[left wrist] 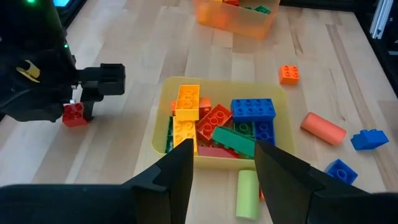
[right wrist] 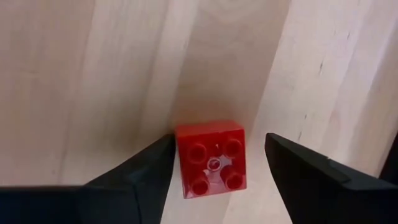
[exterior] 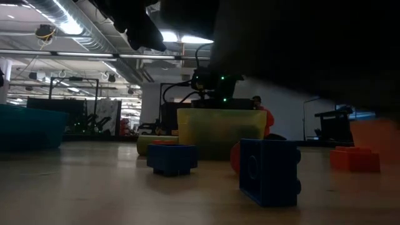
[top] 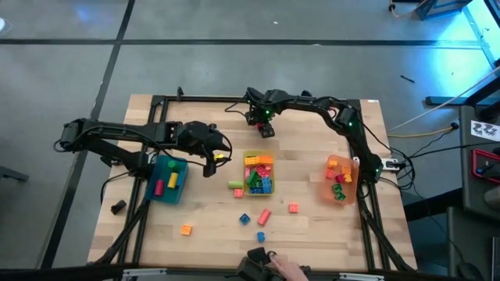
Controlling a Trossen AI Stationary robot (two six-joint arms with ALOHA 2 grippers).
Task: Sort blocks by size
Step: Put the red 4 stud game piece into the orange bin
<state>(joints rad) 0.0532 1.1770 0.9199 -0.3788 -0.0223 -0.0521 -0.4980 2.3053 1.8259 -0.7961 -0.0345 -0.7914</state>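
A: Right wrist view first: we see a red block (right wrist: 211, 158) on the bare wood between our right gripper's (right wrist: 214, 163) fingers. One finger touches its side, the other stands apart with a gap, so the fingers are parted and not clamped.

B: From the high view we place that right gripper (top: 262, 119) at the far side of the table (top: 312, 226), beyond the yellow bin (top: 258, 173). Where is our left gripper (top: 212, 158)?

A: We find it just beside the blue bin (top: 167, 178), over the table left of the yellow bin. In its wrist view the fingers (left wrist: 180, 171) stand apart with nothing between them.

B: And the other blocks?

A: We count many packed in the yellow bin, several in the orange bin (top: 341, 179), a few in the blue bin, and loose ones (top: 264, 216) scattered on the near wood.
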